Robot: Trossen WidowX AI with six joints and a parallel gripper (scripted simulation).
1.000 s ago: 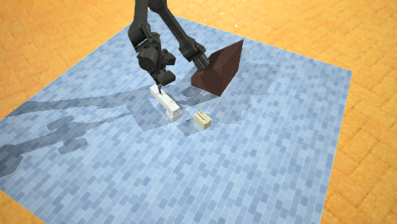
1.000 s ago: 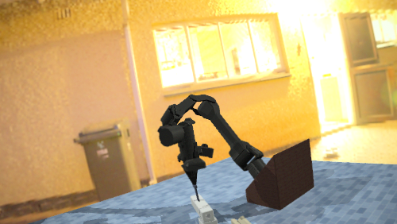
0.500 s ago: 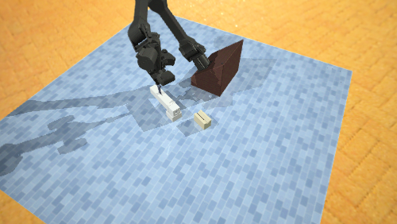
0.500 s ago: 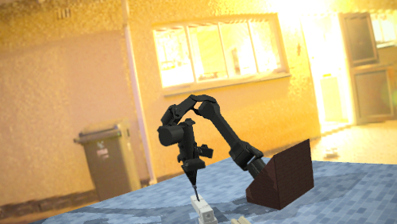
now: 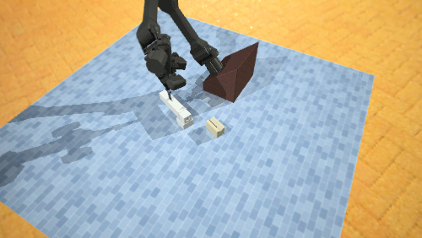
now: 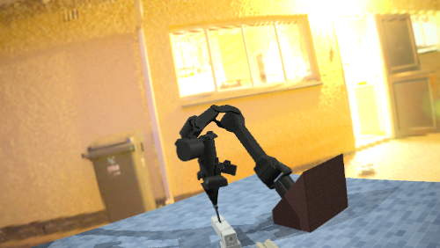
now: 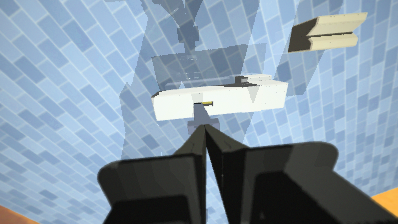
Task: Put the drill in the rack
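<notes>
A white block (image 5: 172, 105) (image 6: 223, 228) (image 7: 172, 106) lies on the mat, long and low. A thin dark blue-grey key (image 5: 170, 97) (image 6: 218, 215) (image 7: 201, 111) stands up from its top near one end. My gripper (image 5: 168, 89) (image 6: 216, 205) (image 7: 204, 128) is shut and empty, pointing down, with its tips at the key's upper end; whether they touch is unclear. A small yellow mark shows beside the key's foot in the wrist view. I cannot clearly make out the drill; a dark part shows at the block's side. The cream grooved rack (image 5: 215, 127) (image 6: 267, 244) (image 7: 330, 41) holds nothing visible.
A dark brown wedge-shaped block (image 5: 242, 76) (image 6: 326, 198) stands beside the arm's base. The blue tiled mat (image 5: 274, 169) (image 6: 396, 207) lies under everything, with orange paving around it. The rack stands a short way from the white block's end.
</notes>
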